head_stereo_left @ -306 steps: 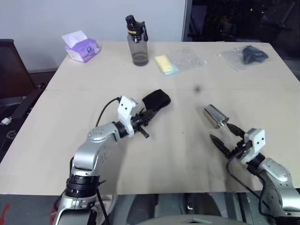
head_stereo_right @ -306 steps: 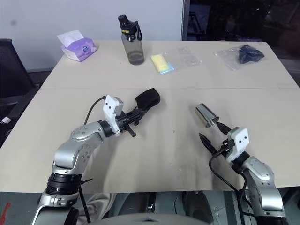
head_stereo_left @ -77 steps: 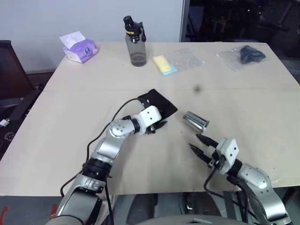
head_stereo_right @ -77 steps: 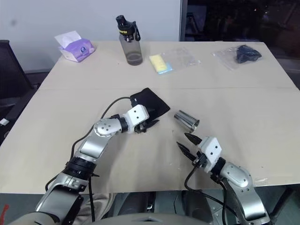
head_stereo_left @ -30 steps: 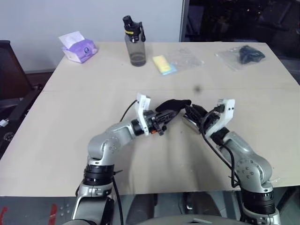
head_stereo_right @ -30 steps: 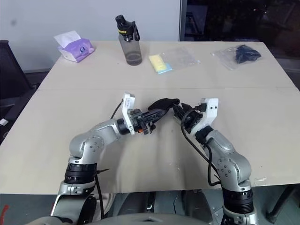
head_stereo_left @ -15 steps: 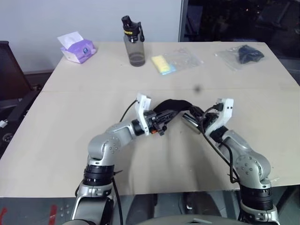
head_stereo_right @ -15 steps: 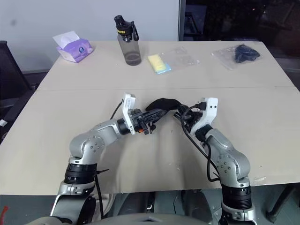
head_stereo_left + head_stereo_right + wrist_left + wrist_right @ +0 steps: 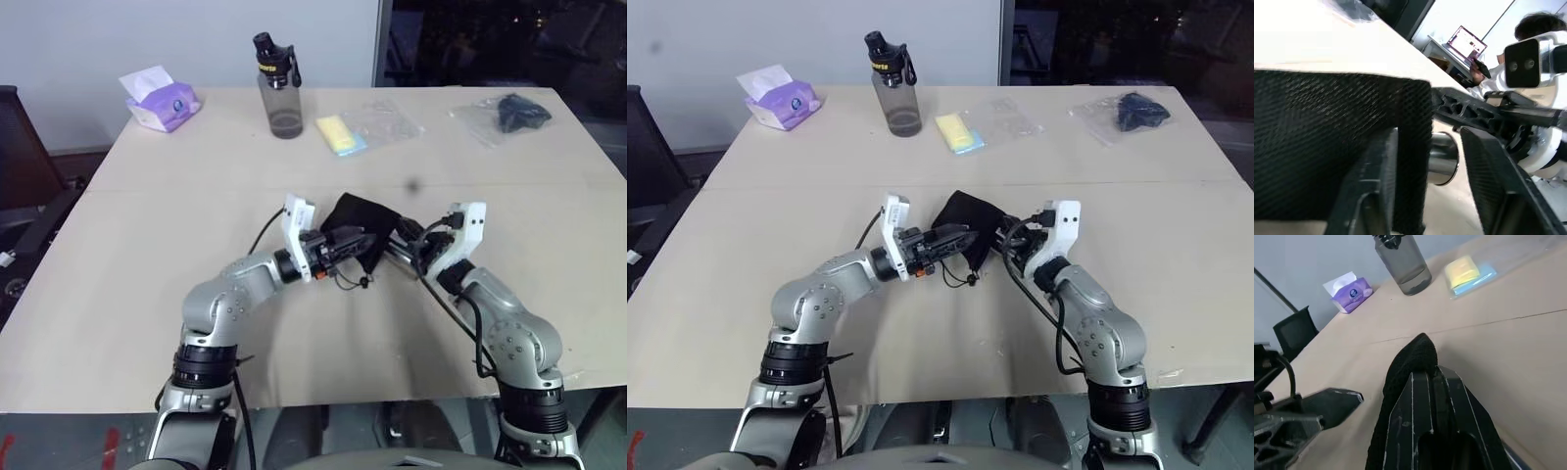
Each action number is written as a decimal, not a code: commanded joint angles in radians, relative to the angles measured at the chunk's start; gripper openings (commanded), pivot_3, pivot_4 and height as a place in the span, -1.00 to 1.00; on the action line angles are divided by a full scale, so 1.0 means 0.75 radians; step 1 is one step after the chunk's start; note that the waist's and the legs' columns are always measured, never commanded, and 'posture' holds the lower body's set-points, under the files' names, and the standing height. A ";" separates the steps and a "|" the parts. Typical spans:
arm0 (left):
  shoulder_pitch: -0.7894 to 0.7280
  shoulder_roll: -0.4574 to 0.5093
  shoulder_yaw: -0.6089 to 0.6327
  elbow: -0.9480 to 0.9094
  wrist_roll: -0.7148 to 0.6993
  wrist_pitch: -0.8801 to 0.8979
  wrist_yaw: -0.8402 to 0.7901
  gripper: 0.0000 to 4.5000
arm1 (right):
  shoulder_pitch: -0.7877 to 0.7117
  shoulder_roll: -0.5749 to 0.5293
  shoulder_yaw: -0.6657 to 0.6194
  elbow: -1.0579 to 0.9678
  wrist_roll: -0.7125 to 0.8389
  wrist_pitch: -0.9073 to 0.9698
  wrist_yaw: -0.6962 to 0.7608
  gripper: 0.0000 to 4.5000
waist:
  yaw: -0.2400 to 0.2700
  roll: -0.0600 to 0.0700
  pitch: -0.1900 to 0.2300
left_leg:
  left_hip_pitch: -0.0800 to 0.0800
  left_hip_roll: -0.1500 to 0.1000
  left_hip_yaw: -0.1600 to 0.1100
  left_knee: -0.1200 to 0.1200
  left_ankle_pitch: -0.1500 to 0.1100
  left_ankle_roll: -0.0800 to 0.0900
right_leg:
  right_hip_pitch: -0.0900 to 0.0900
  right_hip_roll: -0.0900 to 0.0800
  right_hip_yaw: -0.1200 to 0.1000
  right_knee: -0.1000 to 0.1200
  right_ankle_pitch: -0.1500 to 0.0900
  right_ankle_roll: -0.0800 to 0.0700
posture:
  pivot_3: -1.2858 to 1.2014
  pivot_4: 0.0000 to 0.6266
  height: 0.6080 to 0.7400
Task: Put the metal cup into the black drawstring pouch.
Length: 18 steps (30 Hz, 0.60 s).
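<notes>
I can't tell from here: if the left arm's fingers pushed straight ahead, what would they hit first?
Probably the black pouch, already between the left gripper's open fingers, then the metal cup and the right gripper behind it.

Left pincer (image 9: 355, 242) parted; right pincer (image 9: 404, 239) clamped; tips converging.

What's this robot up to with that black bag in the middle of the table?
It is trying to get a metal cup into a black drawstring pouch. Both arms meet over the middle of the table. The right claw is shut on the pouch's fabric, and the left claw is at the pouch from the other side, its fingers apart. The cup lies by the pouch's edge, not yet inside.
</notes>
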 commanded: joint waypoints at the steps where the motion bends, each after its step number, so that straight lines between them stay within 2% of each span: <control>1: -0.010 0.019 -0.040 -0.057 0.031 -0.055 -0.011 -0.05 | -0.019 -0.006 0.014 -0.055 -0.019 -0.031 0.018 -1.00 | 0.000 0.000 0.000 | 0.000 0.000 0.000 0.000 0.000 0.000 | 0.000 0.000 0.000 0.000 0.000 0.000 | 0.03 -0.52 1.00; 4: -0.019 0.086 -0.188 -0.056 0.219 -0.184 -0.027 -0.05 | -0.028 -0.019 0.033 -0.061 -0.051 -0.033 0.015 -1.00 | 0.000 0.000 0.000 | 0.000 0.000 0.000 0.000 0.000 0.000 | 0.000 0.000 0.000 0.000 0.000 0.000 | 0.03 -0.52 1.00; 7: -0.033 0.110 -0.255 -0.043 0.322 -0.273 -0.020 -0.05 | -0.035 -0.026 0.042 -0.063 -0.076 -0.039 0.015 -1.00 | 0.001 0.000 0.000 | 0.000 0.000 0.000 -0.001 0.000 0.000 | 0.000 0.000 0.000 -0.001 0.000 0.000 | 0.03 -0.52 1.00; 12: -0.070 0.094 -0.305 -0.002 0.455 -0.368 0.034 -0.05 | -0.044 -0.029 0.065 -0.078 -0.110 -0.036 0.018 -1.00 | 0.001 0.000 0.001 | -0.001 0.000 0.000 -0.002 0.000 0.000 | 0.000 0.000 0.000 -0.003 0.000 0.000 | 0.03 -0.52 1.00; 18: -0.067 0.092 -0.313 0.021 0.506 -0.415 0.020 -0.05 | -0.036 -0.031 0.071 -0.095 -0.121 -0.028 0.018 -1.00 | 0.001 0.001 0.001 | -0.002 0.000 0.000 -0.004 0.000 0.000 | 0.000 0.000 -0.001 -0.006 0.000 0.000 | 0.03 -0.52 1.00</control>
